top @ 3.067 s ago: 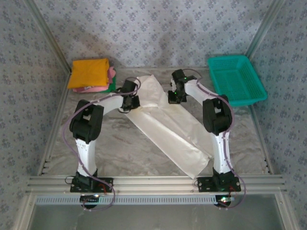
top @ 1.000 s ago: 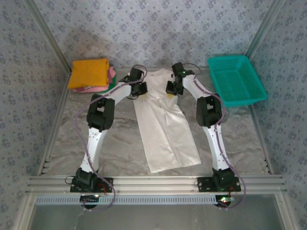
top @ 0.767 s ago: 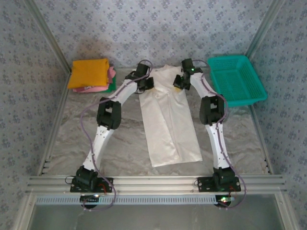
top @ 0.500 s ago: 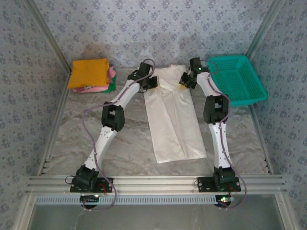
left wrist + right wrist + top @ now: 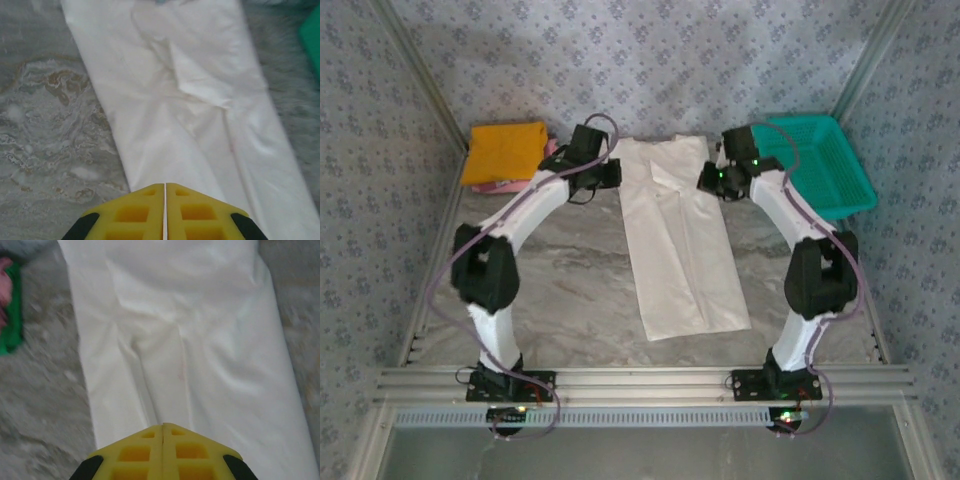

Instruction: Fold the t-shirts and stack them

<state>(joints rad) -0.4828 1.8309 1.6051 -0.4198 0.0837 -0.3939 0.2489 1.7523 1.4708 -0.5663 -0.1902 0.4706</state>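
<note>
The white t-shirt [image 5: 678, 235] lies flat on the table as a long narrow strip, running from the back wall toward the front edge. In the wrist views it [image 5: 190, 100] [image 5: 175, 330] spreads beneath the yellow fingers, lightly creased. My left gripper [image 5: 608, 177] [image 5: 165, 186] hovers by the strip's far left edge, shut with nothing in it. My right gripper [image 5: 712, 180] [image 5: 163, 426] hovers by the far right edge, likewise shut and empty. At the back left corner sits the stack of folded shirts, orange [image 5: 503, 152] on top of pink [image 5: 553, 150] and green [image 5: 12, 320].
The teal mesh basket [image 5: 815, 165] stands at the back right, just beyond my right arm. Metal frame rails [image 5: 640, 382] border the marbled table [image 5: 560, 290] at the front and sides. Bare table lies on both sides of the shirt.
The shirt was dragged to the back and straightened. Both grippers have since let go of its far end and risen, and both elbows have swung outward.
</note>
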